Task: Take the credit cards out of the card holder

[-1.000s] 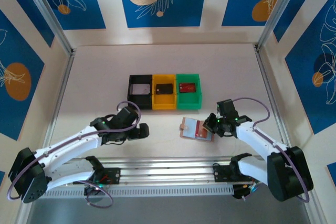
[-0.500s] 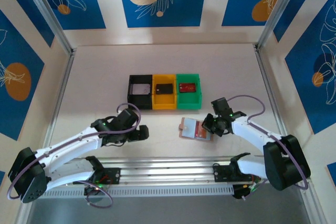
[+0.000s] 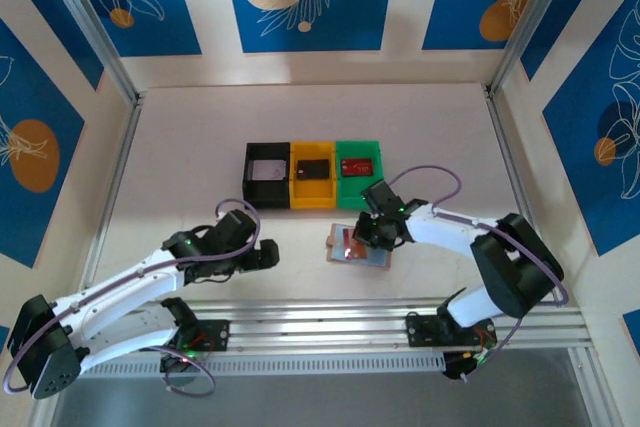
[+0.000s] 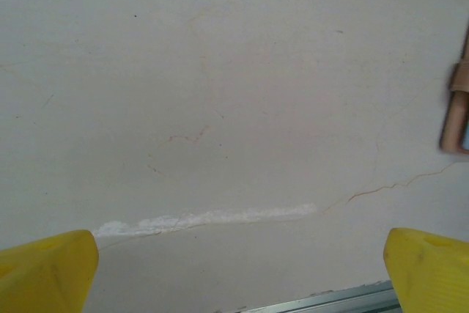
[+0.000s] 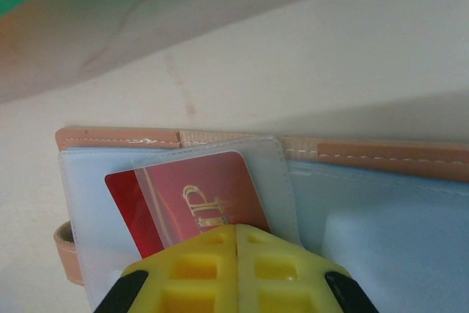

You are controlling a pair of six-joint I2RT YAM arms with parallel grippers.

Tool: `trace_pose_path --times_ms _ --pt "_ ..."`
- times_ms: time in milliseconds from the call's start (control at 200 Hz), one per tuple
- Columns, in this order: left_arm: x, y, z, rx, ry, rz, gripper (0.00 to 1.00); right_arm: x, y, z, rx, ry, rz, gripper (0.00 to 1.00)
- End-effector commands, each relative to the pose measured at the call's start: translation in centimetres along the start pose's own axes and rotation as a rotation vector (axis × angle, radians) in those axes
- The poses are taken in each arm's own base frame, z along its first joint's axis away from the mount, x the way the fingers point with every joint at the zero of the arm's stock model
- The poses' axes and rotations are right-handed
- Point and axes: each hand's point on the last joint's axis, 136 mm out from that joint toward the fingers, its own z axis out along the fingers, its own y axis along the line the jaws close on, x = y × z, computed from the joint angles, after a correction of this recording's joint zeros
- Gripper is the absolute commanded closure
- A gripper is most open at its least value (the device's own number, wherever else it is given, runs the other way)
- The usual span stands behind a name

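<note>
Tan card holder point(image 3: 345, 245): laid open and flat on the table point(image 3: 180, 147), just in front of the yellow bin point(image 3: 313, 190) and green bin point(image 3: 360, 187), with its pale grey-blue pocket panels turned upward.
Red card point(image 5: 194, 192): seen from the right wrist, tucked in a clear sleeve point(image 5: 80, 181) on the holder's left half, its near edge covered by the yellow fingertips.
Snap tab point(image 5: 64, 251): seen at the holder's left edge.
Right arm: bent sharply at the elbow above its base, and the forearm is stretched leftward across the table to the holder.
Right gripper point(image 3: 375, 234): lowered onto the holder; its fingers point(image 5: 205, 269) are pressed together with no gap and set against the red card's sleeve. Whether the card itself is pinched cannot be told.
Left arm: extended low from the near left corner, up and to the right, with the wrist turned toward the holder.
Left gripper point(image 3: 268, 255): held above bare table, to the left of the holder and apart from it; its fingers point(image 4: 47, 273) are spread wide with nothing between them.
Holder from the left wrist: only a tan edge point(image 4: 458, 108) is caught at the right border.
Black bin point(image 3: 268, 192): a grey-white card point(image 3: 265, 169) is held inside.
Yellow bin: a dark card point(image 3: 313, 168) is held inside.
Green bin: a second red card point(image 3: 357, 166) is held inside.
</note>
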Motion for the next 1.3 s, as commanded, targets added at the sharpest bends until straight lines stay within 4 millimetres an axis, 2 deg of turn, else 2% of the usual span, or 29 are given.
trace_pose_path --times_ms 0,115,205,370,495,700,875,940,1030,1295 --pt "0.2 0.4 -0.6 -0.018 -0.001 -0.011 0.0 1.9 -3.2 1.1 0.125 0.044 0.043 1.0" --pt "0.3 0.2 -0.4 -0.007 0.003 -0.013 0.0 1.9 -4.1 0.7 0.153 0.025 0.046 1.0" --pt "0.3 -0.3 -0.1 0.01 0.008 -0.018 0.0 2.0 -3.9 0.4 0.131 0.036 0.047 1.0" --pt "-0.4 -3.2 -0.1 0.047 0.003 0.014 0.0 1.9 -2.9 -0.6 0.081 0.033 0.044 1.0" --pt "-1.1 -5.7 -0.3 0.066 -0.01 0.052 0.0 1.3 -2.2 -2.3 0.061 0.001 0.029 1.0" --pt "-1.3 -9.5 0.5 0.09 -0.002 0.099 0.01 0.3 -1.8 -5.5 0.018 -0.059 0.022 0.89" --pt "-1.2 -12.7 1.9 0.132 0.027 0.115 0.01 0.2 -3.0 -7.5 -0.011 -0.099 0.055 0.79" --pt "-1.2 -13.9 2.6 0.144 0.04 0.123 0.01 0.3 -3.6 -7.9 -0.023 -0.102 0.071 0.74" --pt "-1.1 -15.4 3.6 0.158 0.062 0.133 0.03 0.7 -4.5 -7.8 -0.027 -0.092 0.093 0.73" --pt "-1.5 -19.1 5.7 0.188 0.101 0.152 0.08 1.9 -6.1 -6.0 -0.025 -0.044 0.152 0.7"
